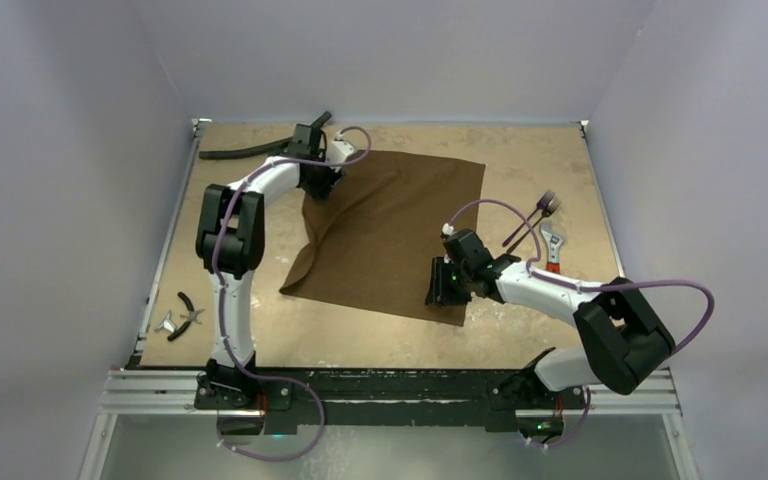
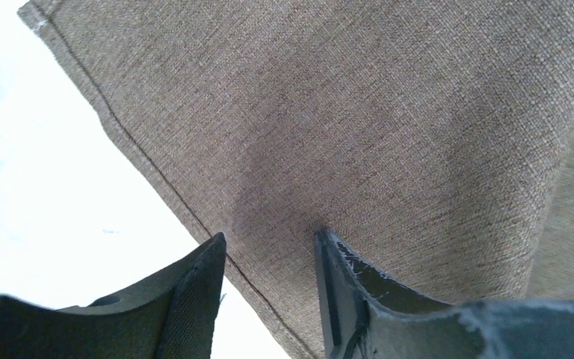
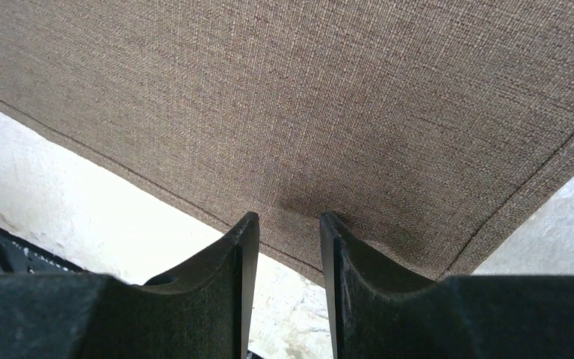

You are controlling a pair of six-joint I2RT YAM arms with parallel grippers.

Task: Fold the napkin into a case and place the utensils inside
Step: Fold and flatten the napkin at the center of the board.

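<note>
In the top view the utensils at the right of the frame lay beside an adjustable wrench, and the small tools at lower left included pliers. The left hand and right hand each hid a corner of the napkin. Both wrist views cut the napkin off at their upper edges. The table was washed out white.

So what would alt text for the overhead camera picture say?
A brown napkin lies on a table, a robot's left gripper at its far corner and right gripper at its near corner. A fork lies to the right.
</note>
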